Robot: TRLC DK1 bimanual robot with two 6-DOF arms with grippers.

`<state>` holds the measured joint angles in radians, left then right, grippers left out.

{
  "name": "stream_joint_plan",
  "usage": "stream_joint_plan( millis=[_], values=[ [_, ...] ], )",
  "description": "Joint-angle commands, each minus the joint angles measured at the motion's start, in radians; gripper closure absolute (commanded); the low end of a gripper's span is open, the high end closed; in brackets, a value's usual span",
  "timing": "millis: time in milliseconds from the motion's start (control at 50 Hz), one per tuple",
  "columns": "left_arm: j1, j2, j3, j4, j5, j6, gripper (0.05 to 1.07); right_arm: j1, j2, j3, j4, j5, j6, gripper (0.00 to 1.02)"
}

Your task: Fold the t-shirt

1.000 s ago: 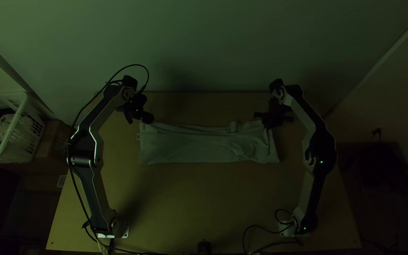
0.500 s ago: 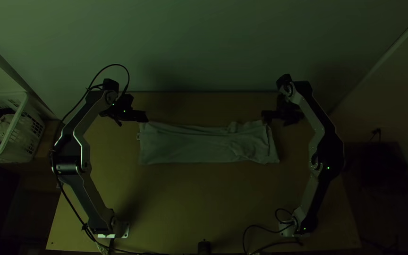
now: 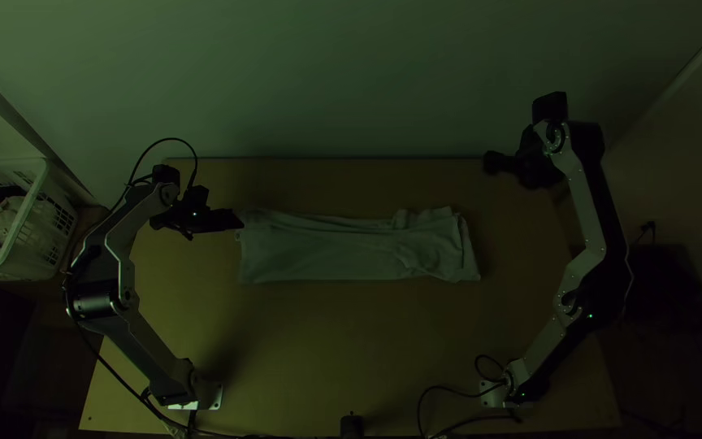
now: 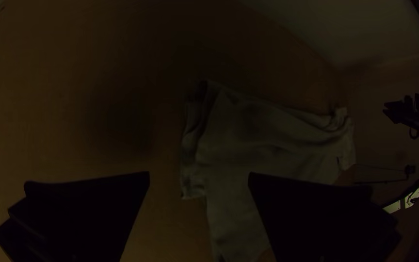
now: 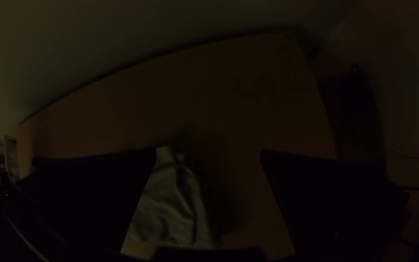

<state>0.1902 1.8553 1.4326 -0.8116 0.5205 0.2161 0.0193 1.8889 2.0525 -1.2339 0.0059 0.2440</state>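
Observation:
In the top view the t-shirt (image 3: 327, 250) lies folded into a long flat strip across the table, its right end somewhat rumpled. My left gripper (image 3: 239, 219) is by the strip's far left corner. Up and to the right of the cloth is my right gripper (image 3: 493, 162), apart from it. The left wrist view has the left gripper (image 4: 199, 179) with fingers wide apart and the t-shirt (image 4: 267, 140) beyond them. In the right wrist view the right gripper (image 5: 208, 157) is likewise spread, holding nothing, and part of the t-shirt (image 5: 170, 208) appears past one finger.
A white basket (image 3: 22, 236) with cloth in it stands off the table's left side. Bare tabletop (image 3: 351, 341) extends in front of the shirt. A wall (image 3: 351, 81) rises behind the table's far edge, and cables lie near both arm bases.
My left gripper has moved left and slightly nearer the table's front. My right gripper has drawn away from the shirt, to the right and toward the far edge. The shirt has stayed still.

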Motion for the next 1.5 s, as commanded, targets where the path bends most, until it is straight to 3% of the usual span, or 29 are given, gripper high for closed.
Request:
stream_joint_plan(
  millis=[0,240,680,1220,1300,1360,1440,1480],
  values=[
    [0.014,-0.028,-0.04,0.008,0.039,-0.015,0.09,-0.027,-0.062,0.031,0.024,-0.035,0.051,0.03],
    [0.022,0.028,-0.061,0.012,0.102,-0.035,0.1,-0.064,-0.145,0.028,0.071,-0.118,0.097,0.03],
    [-0.104,0.116,-0.118,0.097,0.122,-0.096,0.09,-0.09,-0.231,-0.025,0.076,-0.141,0.104,0.03],
    [-0.373,0.096,-0.146,0.233,0.079,-0.316,0.12,-0.084,-0.306,-0.127,0.106,-0.142,0.112,0.03],
    [-0.391,0.097,-0.146,0.233,0.033,-0.331,0.28,-0.084,-0.324,-0.158,0.123,-0.142,0.117,0.03],
    [-0.394,0.087,-0.153,0.235,-0.001,-0.337,0.55,-0.084,-0.33,-0.17,0.126,-0.142,0.118,0.03],
    [-0.391,0.062,-0.161,0.244,-0.056,-0.334,1.01,-0.085,-0.34,-0.19,0.129,-0.142,0.118,0.03],
    [-0.383,0.047,-0.166,0.242,-0.057,-0.331,1.05,-0.084,-0.344,-0.203,0.134,-0.142,0.118,0.03]
  ],
)
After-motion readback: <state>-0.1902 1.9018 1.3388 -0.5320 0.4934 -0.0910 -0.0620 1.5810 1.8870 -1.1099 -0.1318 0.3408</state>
